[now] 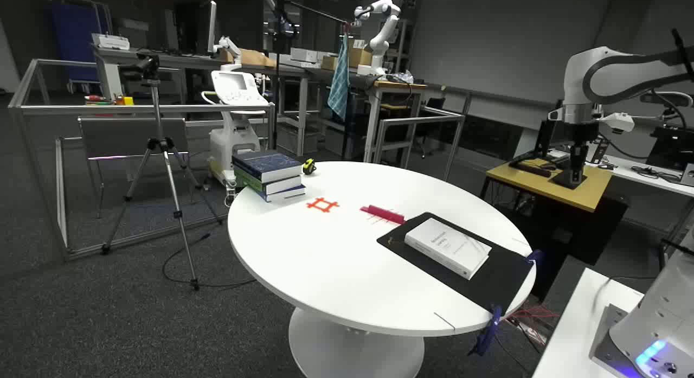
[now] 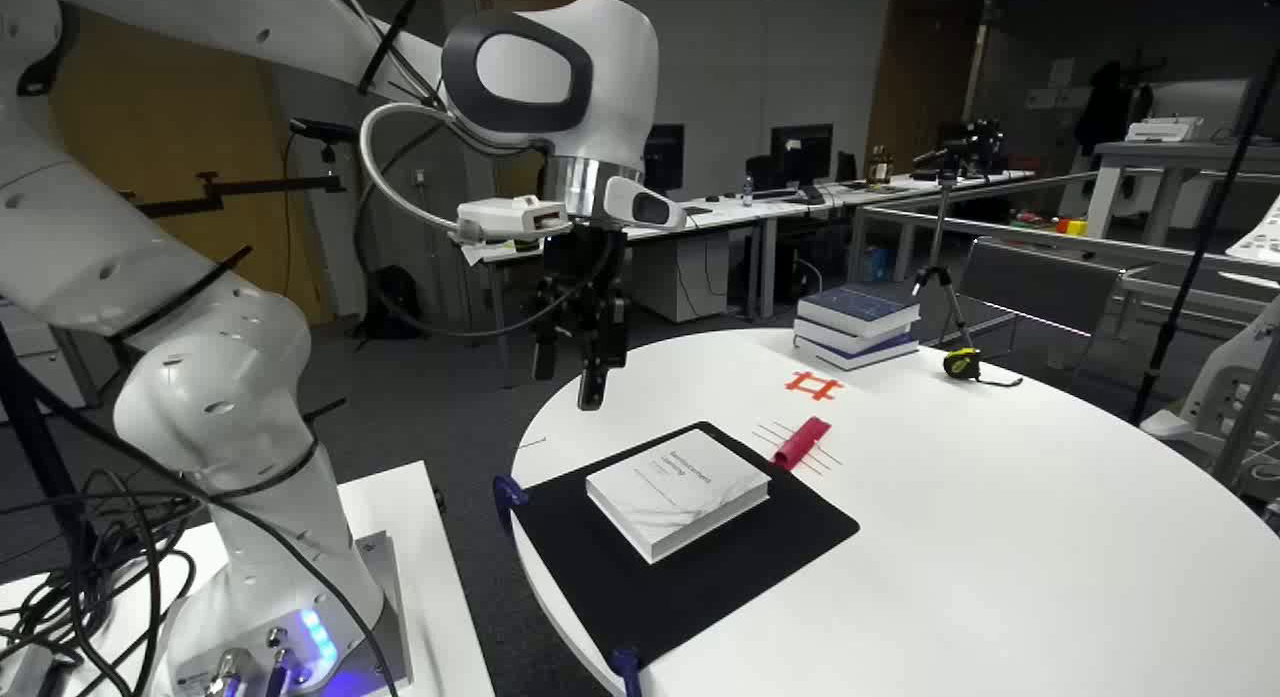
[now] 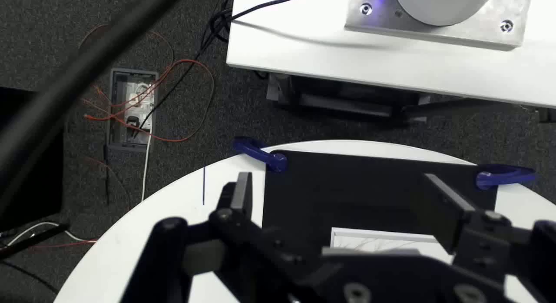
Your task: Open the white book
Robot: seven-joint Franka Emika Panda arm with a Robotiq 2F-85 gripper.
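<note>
Parted black fingers [image 3: 243, 193] hang empty, clear of the thick white book [image 2: 678, 485] lying closed on a black rectangular mat [image 2: 645, 599], pinned by blue hooked clamps [image 2: 627, 665] to the round white counter [image 2: 950, 537], likely against sliding.

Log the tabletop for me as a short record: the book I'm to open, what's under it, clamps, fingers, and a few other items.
White book: closed, lying flat, title up
Under it: black mat on the white table
Clamps: two, blue, at mat corners
Fingers: spread apart, empty, raised above the book
Other items: stack of three books, tape measure, pink-red piece
</note>
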